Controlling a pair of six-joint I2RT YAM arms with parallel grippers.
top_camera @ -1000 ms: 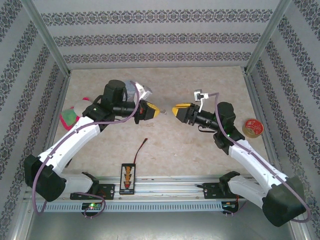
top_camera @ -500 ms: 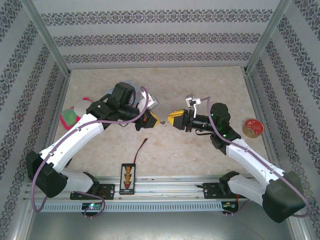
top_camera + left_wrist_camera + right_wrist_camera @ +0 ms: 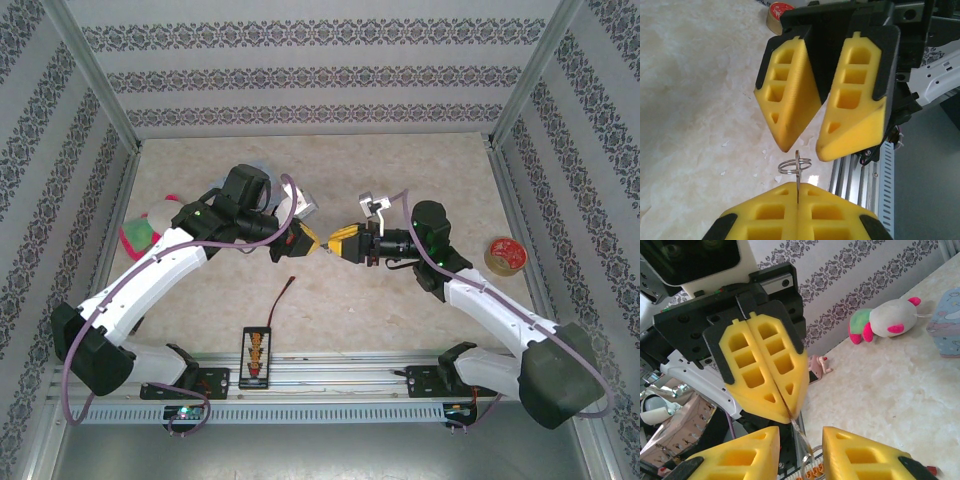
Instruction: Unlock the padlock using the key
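Left wrist camera gives me the clearest read. The left gripper [image 3: 797, 189] has its yellow ribbed fingers clenched flat together on the small thin silvery metal key [image 3: 797, 172]. Only a short sliver stands out past the tips, with a thin wire ring [image 3: 795, 165] hanging at it. I judge it is held that way so the free end is offered outward for a second grip.

Facing it, just beyond the sliver, the right gripper [image 3: 802, 147] has its yellow fingers parted with nothing between them. The gap is lined up on the key's tip and, as far as I can tell, does not touch it.

On the top camera both arms reach inward and meet tip to tip above the middle of the beige marbled table [image 3: 350, 310]. That is well apart from the clutter:
- the black strip with orange marks [image 3: 255, 355] at the near edge
- the dark wire with a red tip [image 3: 285, 292] just beyond the strip
- the round red-topped roll [image 3: 503, 255] to the right
- the white, pink and green plush toy [image 3: 145, 225] to the left

Working in open air leaves both sets of fingers room to align.

My reading is a handover or regrasp of the key. The exposed sliver is short and the ring sits right at it, so the right fingers need to close on metal blade, not on the loose ring, or the key could twist or drop.
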